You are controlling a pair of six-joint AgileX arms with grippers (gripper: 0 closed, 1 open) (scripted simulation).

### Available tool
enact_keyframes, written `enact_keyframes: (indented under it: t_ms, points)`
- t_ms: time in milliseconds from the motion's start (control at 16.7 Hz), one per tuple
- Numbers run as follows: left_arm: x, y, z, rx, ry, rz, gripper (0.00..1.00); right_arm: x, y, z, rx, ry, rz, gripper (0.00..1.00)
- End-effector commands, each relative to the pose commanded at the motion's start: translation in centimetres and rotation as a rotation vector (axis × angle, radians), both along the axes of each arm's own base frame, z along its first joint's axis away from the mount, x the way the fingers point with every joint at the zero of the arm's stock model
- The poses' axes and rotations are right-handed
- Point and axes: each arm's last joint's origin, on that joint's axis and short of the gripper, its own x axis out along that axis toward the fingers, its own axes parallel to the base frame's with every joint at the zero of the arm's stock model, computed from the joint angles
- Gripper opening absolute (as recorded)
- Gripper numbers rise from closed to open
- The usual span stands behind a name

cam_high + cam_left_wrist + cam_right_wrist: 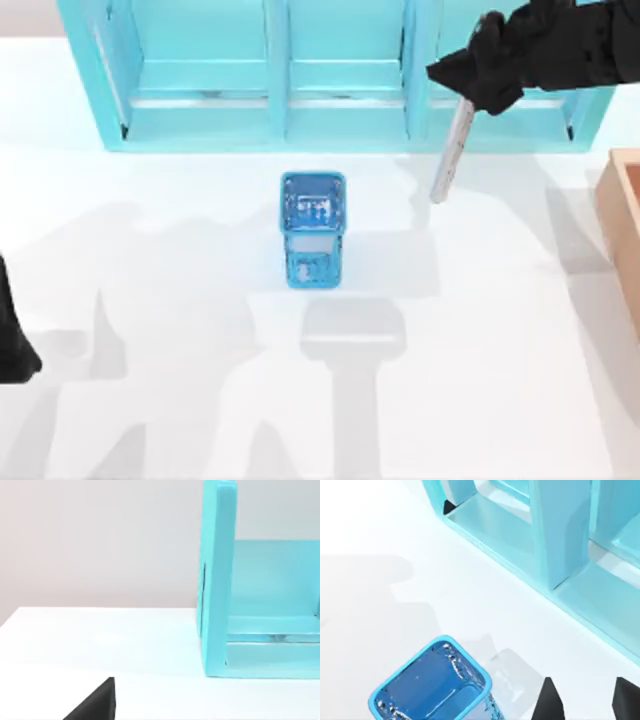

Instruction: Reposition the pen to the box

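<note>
The pen (448, 155) shows its silver-grey barrel hanging down and slightly left from my right gripper (463, 90), which is shut on its upper end in front of the shelf at the back right. The pen's cap end is hidden inside the black fingers. The pen is off the table, and its shadow falls on the white surface beside it. The box (622, 225), light tan with an orange-brown inside, sits at the right edge, to the right of and nearer than the pen. In the right wrist view two black fingertips (547, 702) stand over the table. My left arm (10, 340) is parked at the left edge.
A small blue mesh basket (313, 228) (432, 685) stands upright at the table's centre, left of the pen. A big turquoise shelf unit (330, 75) (250, 605) (555, 535) runs along the back edge. The white table (200, 400) stretches open in front.
</note>
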Motion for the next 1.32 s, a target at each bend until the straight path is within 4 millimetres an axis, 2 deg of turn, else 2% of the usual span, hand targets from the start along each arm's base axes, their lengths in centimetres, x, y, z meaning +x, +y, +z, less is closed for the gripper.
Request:
enact_keyframes:
  t_ms: [360,480,600,780,900,1020,1140,1320]
  points:
    - [0.0,0.0,0.0,0.000,0.000,0.000,1.00,-0.1,-0.2,0.1,0.000,0.005,0.002,0.00]
    - [0.0,0.0,0.0,0.000,0.000,0.000,1.00,-0.6,-1.6,0.0,-0.017,0.010,-0.014,0.00]
    - [0.0,0.0,0.0,0.000,0.000,0.000,1.00,-1.7,-4.5,0.5,-0.033,-0.004,-0.054,0.00]
    - [0.0,0.0,0.0,0.000,0.000,0.000,1.00,-4.2,-10.3,1.9,-0.050,-0.058,-0.167,0.00]
    - [0.0,0.0,0.0,0.000,0.000,0.000,1.00,-6.6,-14.4,3.0,-0.050,-0.085,-0.274,0.00]
    - [0.0,0.0,0.0,0.000,0.000,0.000,1.00,-9.8,-18.1,3.4,-0.059,-0.106,-0.389,0.00]
    - [0.0,0.0,0.0,0.000,0.000,0.000,1.00,-13.1,-20.2,3.4,-0.088,-0.133,-0.478,0.00]
    - [0.0,0.0,0.0,0.000,0.000,0.000,1.00,-16.5,-21.4,3.1,-0.129,-0.165,-0.536,0.00]
